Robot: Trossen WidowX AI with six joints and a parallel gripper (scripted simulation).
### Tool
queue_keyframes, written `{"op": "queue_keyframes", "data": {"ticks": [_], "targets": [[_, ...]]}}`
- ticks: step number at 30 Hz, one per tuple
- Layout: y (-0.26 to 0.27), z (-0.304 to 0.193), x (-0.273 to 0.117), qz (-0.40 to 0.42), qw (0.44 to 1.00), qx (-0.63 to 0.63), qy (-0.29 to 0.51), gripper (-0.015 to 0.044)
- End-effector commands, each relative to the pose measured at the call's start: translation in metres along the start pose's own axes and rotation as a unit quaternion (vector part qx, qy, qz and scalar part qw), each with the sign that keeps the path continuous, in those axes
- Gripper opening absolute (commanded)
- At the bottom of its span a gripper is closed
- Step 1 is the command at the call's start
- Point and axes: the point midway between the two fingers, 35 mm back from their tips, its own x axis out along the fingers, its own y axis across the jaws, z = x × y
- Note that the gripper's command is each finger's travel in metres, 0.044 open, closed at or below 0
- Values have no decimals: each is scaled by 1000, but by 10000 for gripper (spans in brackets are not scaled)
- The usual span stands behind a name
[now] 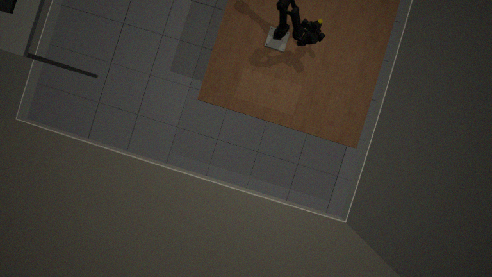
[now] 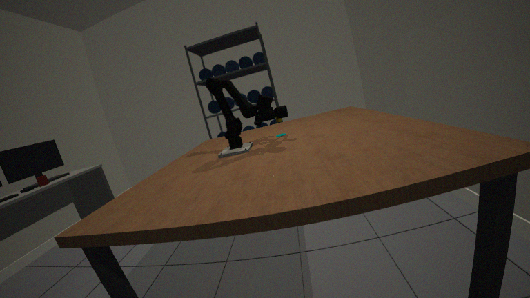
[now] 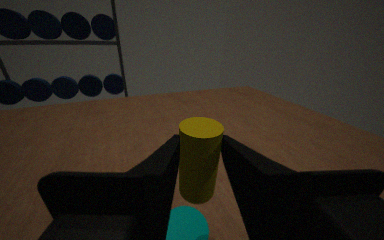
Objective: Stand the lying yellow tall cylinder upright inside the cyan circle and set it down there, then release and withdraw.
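The yellow tall cylinder (image 1: pixel 320 20) (image 2: pixel 279 120) (image 3: pixel 199 165) is held upright, or nearly so, in the air above the table. My gripper (image 3: pixel 200 140) is shut on it, with one finger on each side of its upper part. The cyan circle (image 2: pixel 281 134) (image 3: pixel 186 224) lies flat on the table, below the cylinder in the exterior view. In the wrist view it shows just under and slightly left of the cylinder's bottom end, partly cut off by the left finger and the frame edge. In the top view the circle cannot be seen.
The arm's pale base plate (image 1: pixel 276 40) (image 2: pixel 235 149) is fixed on the wooden table (image 1: pixel 326 96) (image 2: pixel 312 170) (image 3: pixel 100 130). A shelf rack (image 2: pixel 222 43) with blue round items stands beyond the table. A desk with a monitor (image 2: pixel 33 161) is at the far left.
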Motion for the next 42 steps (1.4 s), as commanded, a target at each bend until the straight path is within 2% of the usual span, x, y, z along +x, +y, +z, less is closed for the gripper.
{"op": "queue_keyframes", "data": {"ticks": [1,42], "targets": [[0,-9,1,2,1000,2,-1,105],[12,-77,7,1,1000,3,0,105]]}}
